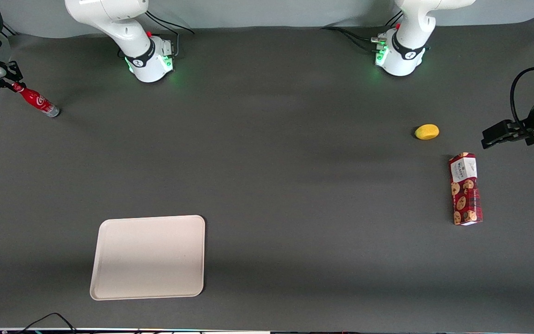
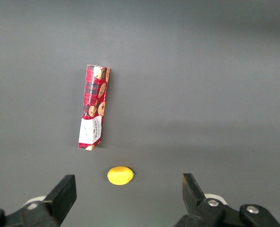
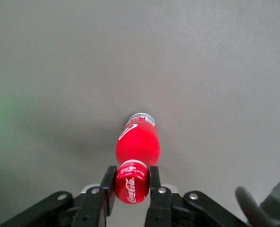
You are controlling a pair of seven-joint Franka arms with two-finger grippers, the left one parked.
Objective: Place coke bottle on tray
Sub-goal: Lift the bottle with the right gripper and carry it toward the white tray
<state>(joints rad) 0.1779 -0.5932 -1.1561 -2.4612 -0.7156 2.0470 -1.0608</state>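
- Dark grey bench [image 1: 267, 185] is carrying a cream tray [image 1: 148, 257] near the front camera.
- Right arm's tool [image 3: 132, 182] is held well above the table at the working arm's end, fingers [image 3: 107, 182] pinching the cap of the tilted coke bottle [image 1: 38, 101].
- Cookie box [image 1: 465, 189] and a lemon [image 1: 427, 131] are lying toward the parked arm's end.

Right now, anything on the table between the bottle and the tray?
Nothing visible. The gripper is shut on the bottle at its cap, at the working arm's end of the table. The tray lies nearer the front camera, with only bare mat between them. The cookie box and lemon lie toward the parked arm's end.
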